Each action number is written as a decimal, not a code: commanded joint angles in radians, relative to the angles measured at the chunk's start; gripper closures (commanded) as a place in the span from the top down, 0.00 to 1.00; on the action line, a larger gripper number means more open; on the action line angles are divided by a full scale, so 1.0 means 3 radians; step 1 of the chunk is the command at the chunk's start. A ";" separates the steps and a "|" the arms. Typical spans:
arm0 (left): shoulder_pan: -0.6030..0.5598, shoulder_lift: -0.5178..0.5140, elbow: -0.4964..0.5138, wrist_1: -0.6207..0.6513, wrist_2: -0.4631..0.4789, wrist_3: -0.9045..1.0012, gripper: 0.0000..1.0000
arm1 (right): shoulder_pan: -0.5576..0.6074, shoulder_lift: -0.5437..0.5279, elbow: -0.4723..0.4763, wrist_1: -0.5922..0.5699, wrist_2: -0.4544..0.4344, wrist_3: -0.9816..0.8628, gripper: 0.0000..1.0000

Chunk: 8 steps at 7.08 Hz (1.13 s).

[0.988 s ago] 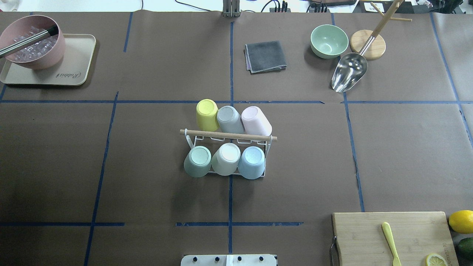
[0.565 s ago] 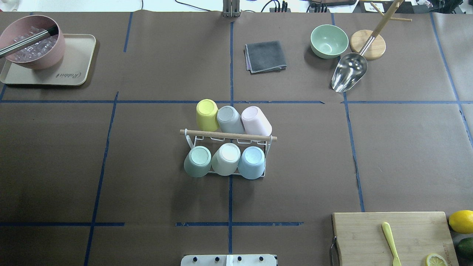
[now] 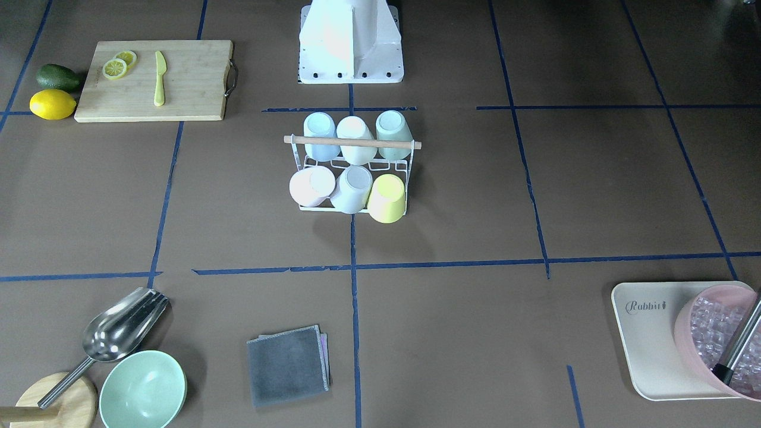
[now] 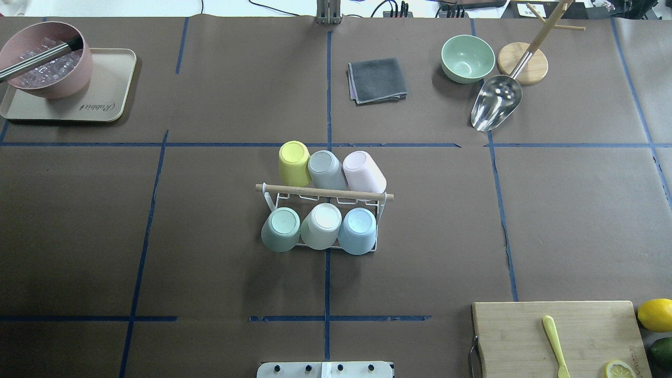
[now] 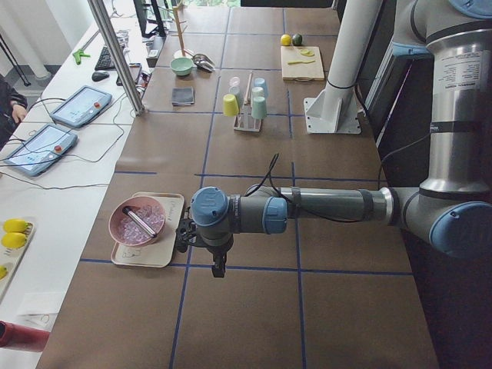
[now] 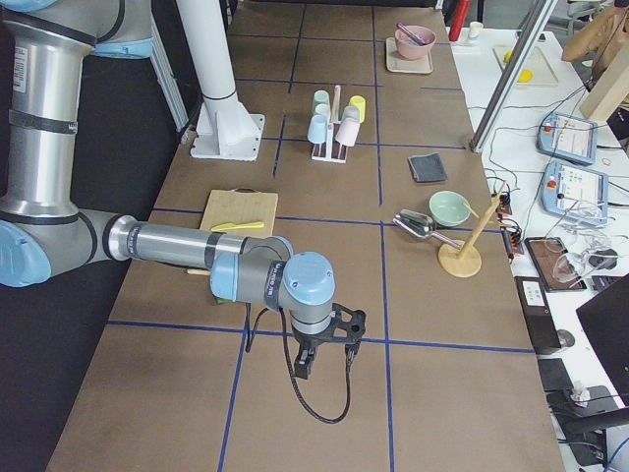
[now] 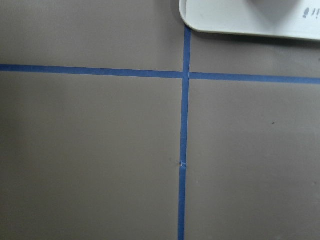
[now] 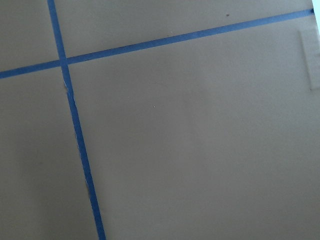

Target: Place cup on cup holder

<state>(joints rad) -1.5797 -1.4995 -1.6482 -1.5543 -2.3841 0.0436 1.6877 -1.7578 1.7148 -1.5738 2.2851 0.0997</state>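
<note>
The white wire cup holder [image 4: 379, 220] with a wooden rod handle [image 4: 325, 192] stands mid-table; it also shows in the front-facing view [image 3: 351, 142]. Several cups hang upside down on it: yellow [image 4: 294, 163], grey [image 4: 326, 169] and pink [image 4: 363, 171] in the far row, green [image 4: 281, 228], cream [image 4: 321, 226] and blue [image 4: 358, 230] in the near row. My left gripper [image 5: 217, 267] hovers near the ice tray, far from the holder. My right gripper [image 6: 324, 368] hovers over bare table past the cutting board. Both show only in side views, so I cannot tell whether they are open or shut.
A pink bowl of ice [image 4: 47, 60] sits on a beige tray [image 4: 105, 100] at far left. A grey cloth [image 4: 377, 80], green bowl [image 4: 467, 58], metal scoop [image 4: 496, 107] and wooden stand [image 4: 522, 63] lie at the back. A cutting board [image 4: 514, 336] is at near right.
</note>
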 commanded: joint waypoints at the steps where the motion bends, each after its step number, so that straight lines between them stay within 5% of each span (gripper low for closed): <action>1: -0.0001 0.0008 0.0023 0.0006 0.0123 0.0196 1.00 | -0.0087 0.0102 0.0006 -0.0005 0.0297 -0.0005 1.00; 8: -0.0006 0.0023 0.0018 0.0012 0.0088 0.0192 1.00 | -0.0257 0.0097 0.0149 0.0005 0.0308 -0.0015 1.00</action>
<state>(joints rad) -1.5815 -1.4914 -1.6445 -1.5507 -2.3571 0.1017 1.6133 -1.7332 1.7553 -1.5742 2.3688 0.0940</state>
